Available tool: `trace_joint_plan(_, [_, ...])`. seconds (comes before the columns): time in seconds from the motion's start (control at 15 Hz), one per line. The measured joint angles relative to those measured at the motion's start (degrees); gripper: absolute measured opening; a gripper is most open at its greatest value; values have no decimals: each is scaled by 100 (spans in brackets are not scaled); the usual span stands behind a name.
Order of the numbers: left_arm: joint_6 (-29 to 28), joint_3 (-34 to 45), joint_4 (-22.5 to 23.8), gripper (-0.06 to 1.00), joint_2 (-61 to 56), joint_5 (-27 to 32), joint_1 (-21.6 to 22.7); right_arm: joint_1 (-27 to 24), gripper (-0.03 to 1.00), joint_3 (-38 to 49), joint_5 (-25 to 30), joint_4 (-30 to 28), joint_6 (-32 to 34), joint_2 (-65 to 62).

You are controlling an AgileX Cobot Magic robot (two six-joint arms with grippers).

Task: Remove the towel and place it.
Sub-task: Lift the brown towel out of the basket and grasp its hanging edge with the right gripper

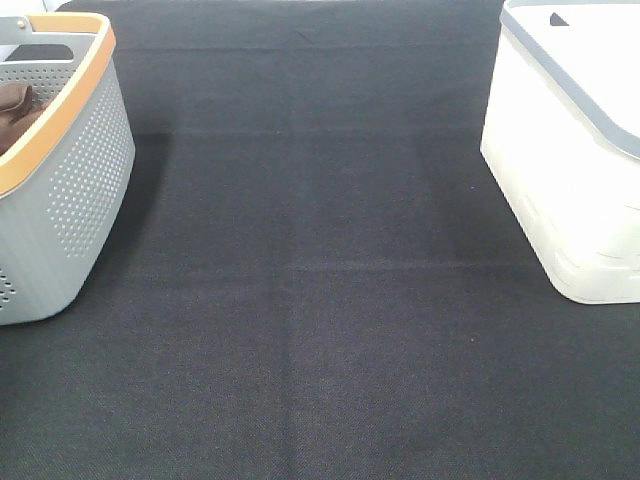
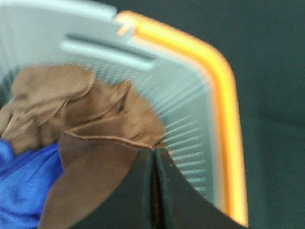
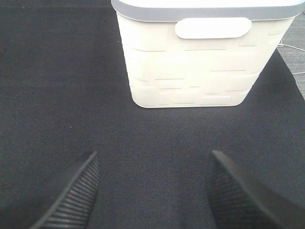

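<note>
A brown towel [image 2: 95,109] lies crumpled in the grey basket with an orange rim [image 2: 224,95]. My left gripper [image 2: 153,160] is over the basket, its fingers pressed together on the towel's hemmed edge. In the exterior high view the towel [image 1: 15,112] shows inside the basket [image 1: 70,200] at the far left, and neither gripper shows there. My right gripper [image 3: 152,186] is open and empty, high over the black cloth, facing the white basket [image 3: 190,62].
A blue cloth [image 2: 24,181] lies in the grey basket beside the brown towel. The white basket with a grey rim [image 1: 570,180] stands at the right. A black cloth [image 1: 320,300] covers the table between the two baskets.
</note>
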Motion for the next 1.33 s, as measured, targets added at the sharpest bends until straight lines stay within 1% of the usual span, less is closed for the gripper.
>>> trace_joint_plan(0.13, [286, 0, -470, 0, -510, -11, 0, 0, 62, 0, 0, 0, 0, 0])
trace_joint_plan(0.2, [573, 0, -951, 0, -917, -120, 0, 0, 62, 0, 0, 0, 0, 0])
trace_joint_plan(0.27, [745, 0, -1289, 0, -1134, -218, 0, 0, 62, 0, 0, 0, 0, 0])
trace_joint_plan(0.53, [1604, 0, -2928, 0, -1833, -550, -57, 0, 62, 0, -6, 533, 0, 17])
trace_joint_plan(0.67, [2017, -6, -3541, 0, -1988, -785, -367, 0, 62, 0, -63, 848, 0, 281])
trace_joint_plan(0.8, [2320, -29, -3724, 0, -2023, -1106, -905, 0, 62, 0, -166, 1089, -126, 693])
trace_joint_plan(0.87, [2401, -29, -3730, 0, -2017, -1324, -1358, 0, 62, 0, -189, 1335, -361, 1083])
trace_joint_plan(1.0, [2636, -29, -3736, 0, -1994, -1662, -1988, 0, 62, -34, -321, 1811, -951, 1581])
trace_joint_plan(1.07, [2733, -29, -3736, 0, -1965, -1828, -2298, 0, 62, -46, -504, 2223, -1301, 1868])
trace_joint_plan(1.2, [2773, -29, -3633, 0, -1856, -2023, -2785, 0, 62, -52, -837, 3283, -2017, 2424])
trace_joint_plan(1.33, [2727, -29, -3489, 0, -1707, -2086, -3163, 0, 62, -63, -980, 4349, -3002, 2997])
